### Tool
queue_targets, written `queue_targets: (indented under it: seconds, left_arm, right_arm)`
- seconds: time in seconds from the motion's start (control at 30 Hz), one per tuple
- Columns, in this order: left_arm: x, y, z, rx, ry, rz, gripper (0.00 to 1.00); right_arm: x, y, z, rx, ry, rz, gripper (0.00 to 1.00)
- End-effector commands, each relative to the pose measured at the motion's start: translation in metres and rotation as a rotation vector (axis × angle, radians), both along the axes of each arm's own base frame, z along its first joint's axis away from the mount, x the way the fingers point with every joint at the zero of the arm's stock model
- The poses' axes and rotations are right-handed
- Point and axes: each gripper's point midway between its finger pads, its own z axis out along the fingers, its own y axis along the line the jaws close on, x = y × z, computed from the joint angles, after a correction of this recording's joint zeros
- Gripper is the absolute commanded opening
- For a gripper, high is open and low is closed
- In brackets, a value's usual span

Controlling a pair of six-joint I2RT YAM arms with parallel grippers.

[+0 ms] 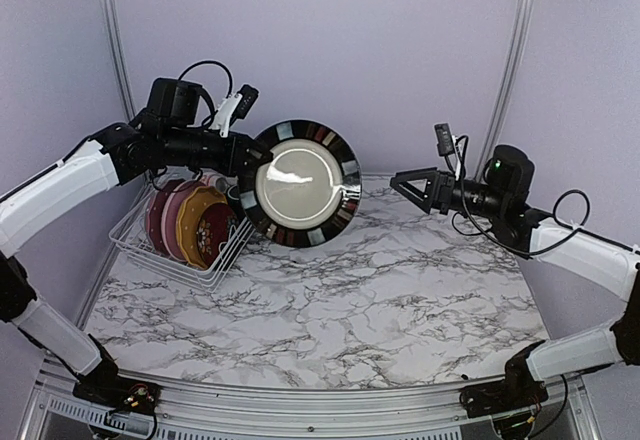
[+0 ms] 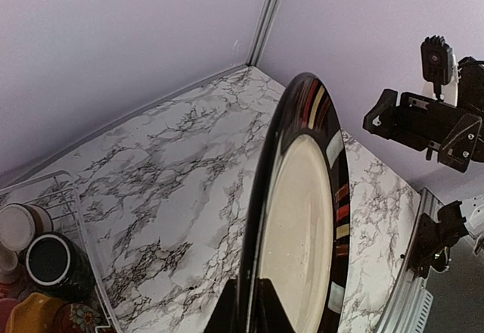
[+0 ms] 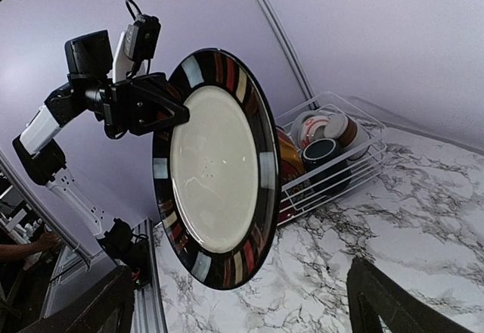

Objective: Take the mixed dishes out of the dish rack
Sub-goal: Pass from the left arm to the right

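One plate is out and several dishes wait: your left tool is clenched on the rim of the black plate. It holds the plate on edge in the air just right of the dish rack, clear of the prongs and above the marble bench. Your right tool is released with its jaws wide. It sits well to the right of the rack, facing the plate but apart from it.

This looks like a handover. Bring the right tool onto the rim on the side farthest from the rack, not onto the glossy centre. Let it bite fully before the left one lets go, because the glaze will likely be slippery and a one-sided grip may let the plate swing. Keep the lower edge above the rack's wire wall. Inside the rack stand the other plates, a dark teal mug and some pale cups.
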Motion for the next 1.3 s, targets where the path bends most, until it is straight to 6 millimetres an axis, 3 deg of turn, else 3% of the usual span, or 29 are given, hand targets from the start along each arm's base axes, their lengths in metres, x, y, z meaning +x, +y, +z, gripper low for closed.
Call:
queue_targets:
  seconds: [0.0, 0.37, 0.63, 0.7, 0.83, 1.0, 1.03, 1.13, 1.27]
  left_arm:
    - [-0.014, -0.026, 0.063, -0.196, -0.144, -0.133, 0.0]
    - [-0.032, -0.051, 0.053, -0.224, -0.122, -0.238, 0.0]
    - [-0.034, -0.059, 0.048, -0.246, -0.091, -0.256, 0.0]
    - [-0.033, -0.06, 0.045, -0.24, -0.087, -0.251, 0.0]
    - [-0.028, -0.058, 0.04, -0.229, -0.084, -0.224, 0.0]
    - [-0.019, -0.053, 0.033, -0.21, -0.095, -0.159, 0.0]
    - [-0.017, -0.051, 0.032, -0.205, -0.099, -0.148, 0.02]
    - [-0.013, -0.046, 0.032, -0.196, -0.114, -0.11, 0.22]
    - [-0.006, -0.036, 0.031, -0.187, -0.141, -0.04, 0.66]
  right_arm:
    - [-0.018, 0.015, 0.005, 0.009, 0.009, 0.099, 0.94]
    - [-0.028, 0.033, -0.018, -0.031, 0.076, 0.156, 0.76]
    - [-0.028, 0.042, -0.026, -0.041, 0.095, 0.161, 0.44]
    - [-0.027, 0.042, -0.027, -0.04, 0.098, 0.162, 0.32]
    - [-0.026, 0.043, -0.028, -0.036, 0.114, 0.154, 0.0]
    - [-0.026, 0.041, -0.023, -0.017, 0.119, 0.142, 0.0]
    - [-0.025, 0.04, -0.021, -0.012, 0.12, 0.133, 0.0]
    - [-0.022, 0.038, -0.019, -0.006, 0.128, 0.104, 0.0]
    - [-0.016, 0.035, -0.019, -0.01, 0.148, 0.064, 0.0]
